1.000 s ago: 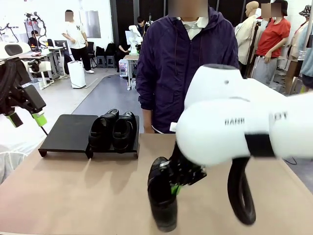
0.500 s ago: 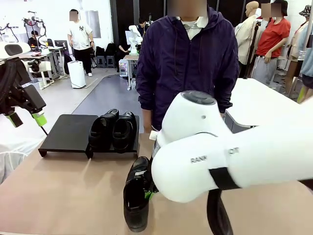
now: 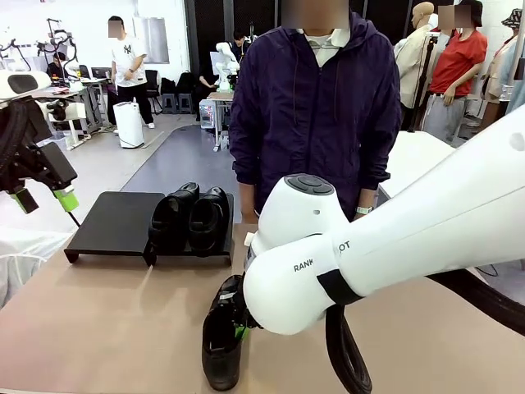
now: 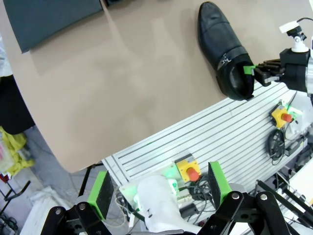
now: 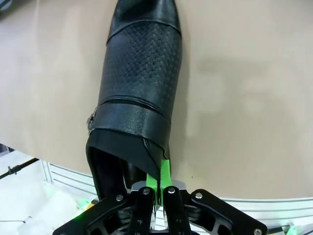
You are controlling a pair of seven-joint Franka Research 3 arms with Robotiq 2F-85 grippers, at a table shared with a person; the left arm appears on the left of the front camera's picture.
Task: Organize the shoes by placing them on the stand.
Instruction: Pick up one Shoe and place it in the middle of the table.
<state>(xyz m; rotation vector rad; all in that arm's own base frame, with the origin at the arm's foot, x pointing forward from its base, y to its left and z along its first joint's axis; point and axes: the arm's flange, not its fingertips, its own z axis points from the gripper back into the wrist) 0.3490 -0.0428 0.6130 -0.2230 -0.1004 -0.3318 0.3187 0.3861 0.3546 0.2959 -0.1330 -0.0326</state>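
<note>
Worryingly, the right gripper (image 5: 161,172) pinches only the collar edge of the glossy black leather slip-on shoe (image 5: 139,83), well short of the low matte-black rectangular stand (image 3: 115,222), so its toe could swing or slip free; the left gripper (image 3: 45,199) hangs open off that stand's left end.

Entry: shoe (image 3: 220,349), heel rim pinched in the right gripper (image 3: 240,327), now lies further toward the robot's left across the desk (image 3: 107,328) than a second ago. Right arm (image 3: 344,254) is shifted leftward with it, and its white housing still covers the lower part of the person's (image 3: 316,107) jacket.
</note>
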